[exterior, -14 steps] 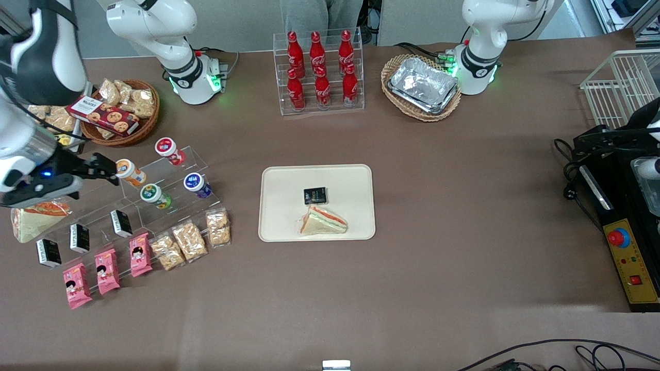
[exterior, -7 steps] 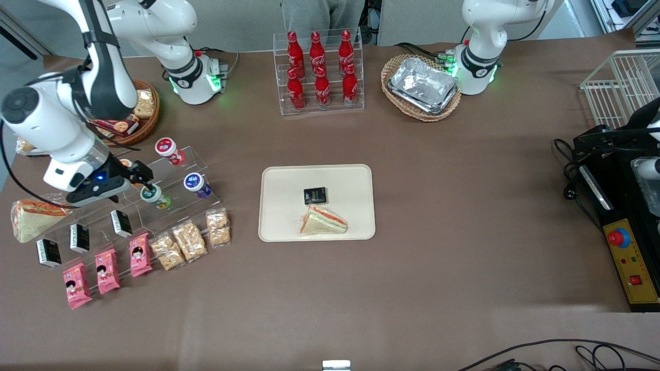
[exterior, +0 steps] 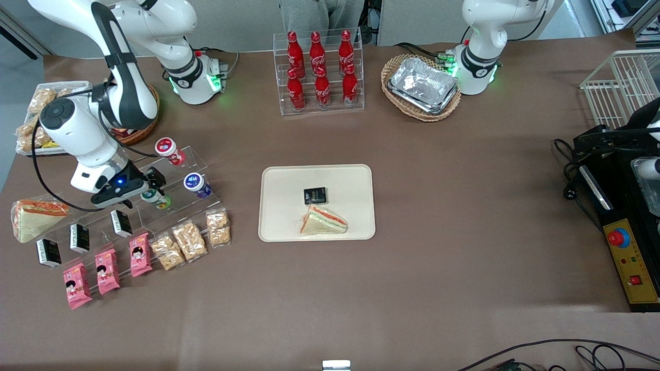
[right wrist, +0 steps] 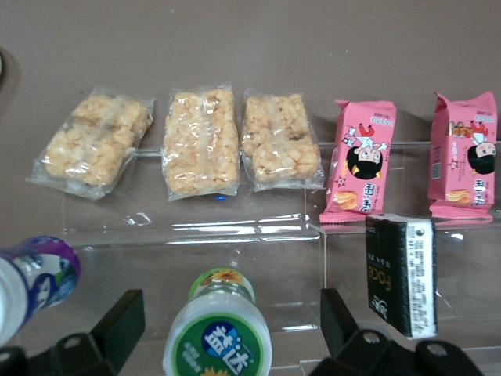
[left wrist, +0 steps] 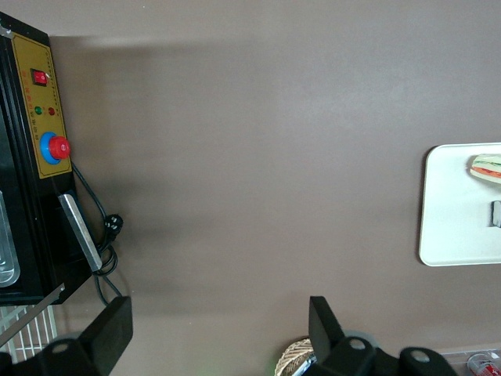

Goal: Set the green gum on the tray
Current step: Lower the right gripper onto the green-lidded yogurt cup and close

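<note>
You see the brown table (exterior: 464, 206) filling the front view, with the cream tray (exterior: 278, 180) at its centre; the tray carries a wrapped sandwich (exterior: 322, 221) and a small black packet (exterior: 315, 195), the packet just above the sandwich in the frame. At the left of the frame stands the clear acrylic stepped rack (exterior: 154, 206). Its top steps hold the gum canisters; lower steps hold black packets (exterior: 120, 223), pink snack packs (right wrist: 360, 166) and clear bags of puffed rice (right wrist: 200, 141). The gripper (exterior: 152, 186) hangs over the rack's middle step, fingers (right wrist: 117, 325) spread wide on either side of the green gum (right wrist: 218, 334) without touching it. The green gum lies on that step, well apart from the tray. Beside it lies the purple-lidded canister (exterior: 195, 184); the red-lidded canister (exterior: 167, 149) sits one step up.
</note>
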Controlling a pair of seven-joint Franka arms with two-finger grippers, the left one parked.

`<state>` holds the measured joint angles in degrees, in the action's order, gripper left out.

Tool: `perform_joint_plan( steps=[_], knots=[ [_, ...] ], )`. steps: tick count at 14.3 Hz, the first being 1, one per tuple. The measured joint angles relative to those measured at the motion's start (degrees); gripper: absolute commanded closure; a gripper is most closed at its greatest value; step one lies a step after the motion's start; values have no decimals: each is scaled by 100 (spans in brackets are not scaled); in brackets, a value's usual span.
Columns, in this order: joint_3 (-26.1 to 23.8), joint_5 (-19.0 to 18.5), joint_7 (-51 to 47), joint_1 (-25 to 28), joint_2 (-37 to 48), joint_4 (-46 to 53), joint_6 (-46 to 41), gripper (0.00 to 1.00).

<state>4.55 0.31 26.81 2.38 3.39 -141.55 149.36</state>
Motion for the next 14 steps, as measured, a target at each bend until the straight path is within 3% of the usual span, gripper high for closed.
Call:
perform_joint_plan(
  steps=[4,12,13,14],
  knots=[
    [5,0,29,0,-120,-311,441,0],
    [88,0,141,-5,-104,-426,492,0],
    [127,0,166,-9,-103,-443,492,2],
    [145,0,177,-15,-97,-468,492,14]
  ],
)
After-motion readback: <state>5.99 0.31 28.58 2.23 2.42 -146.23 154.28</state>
